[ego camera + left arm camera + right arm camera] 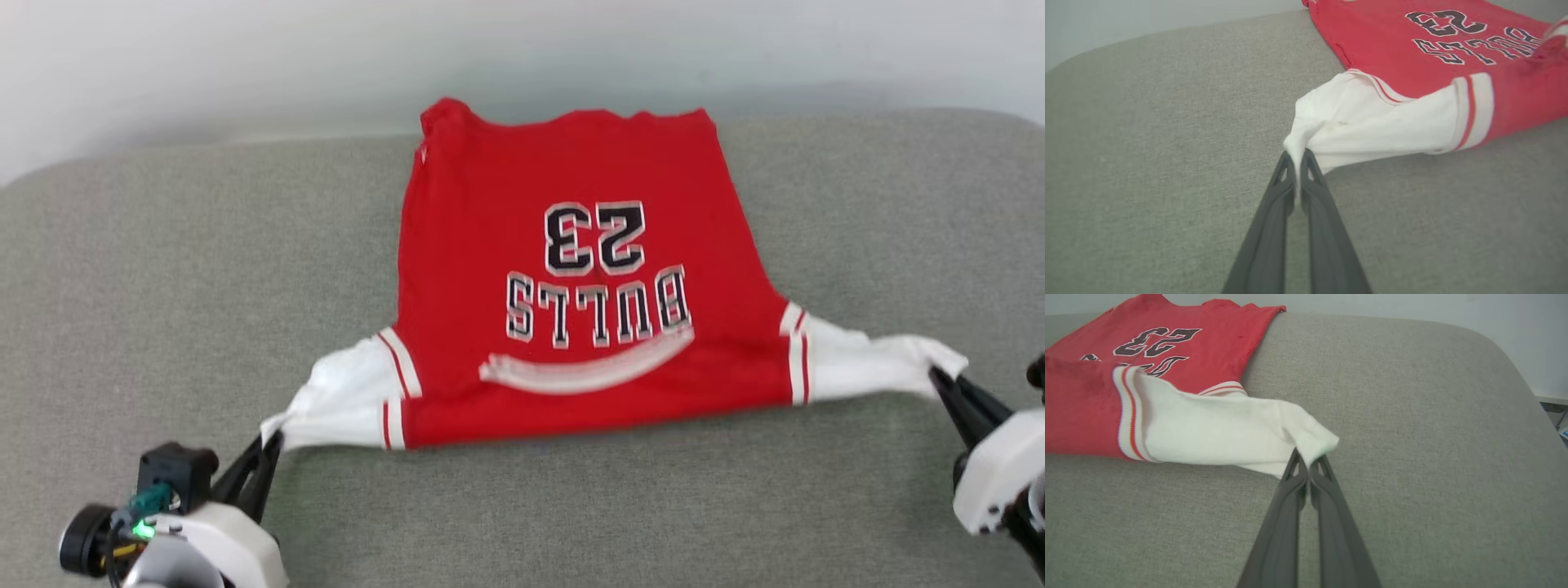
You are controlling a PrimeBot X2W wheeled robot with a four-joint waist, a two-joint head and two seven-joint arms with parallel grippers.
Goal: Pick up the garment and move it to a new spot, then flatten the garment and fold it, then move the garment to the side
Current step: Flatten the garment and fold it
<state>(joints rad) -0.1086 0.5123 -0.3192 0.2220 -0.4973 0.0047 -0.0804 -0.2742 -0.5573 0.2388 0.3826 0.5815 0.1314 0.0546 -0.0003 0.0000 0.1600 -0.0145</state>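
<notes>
On the grey padded surface (147, 269), the garment (571, 245) is lying spread out near the middle, its red body reaching toward the far edge, where a pale wall (245, 49) is rising behind it. In the head view the black-and-white lettering (600, 306) is reading upside down, with "23" sitting above "BULLS" and the curved white stripe (584, 369) running just below them, nearer the robot. The near edge of the red body is looking doubled over, though the pictures are not showing how far that goes.

The 2 white sleeves are stretching out to either side. The left gripper (268, 441) is pinching the tip of the left sleeve (343, 400); in the left wrist view its 2 dark fingers (1286, 179) are pressing nearly together, with a bunch of white cloth caught between their tips. The right gripper (940, 382) is doing the same at the tip of the right sleeve (865, 363), and in the right wrist view its fingers (1290, 477) are closing tightly on the corner of the cuff. Both sleeves are pulling taut and lifting slightly off the surface near the fingertips.
</notes>
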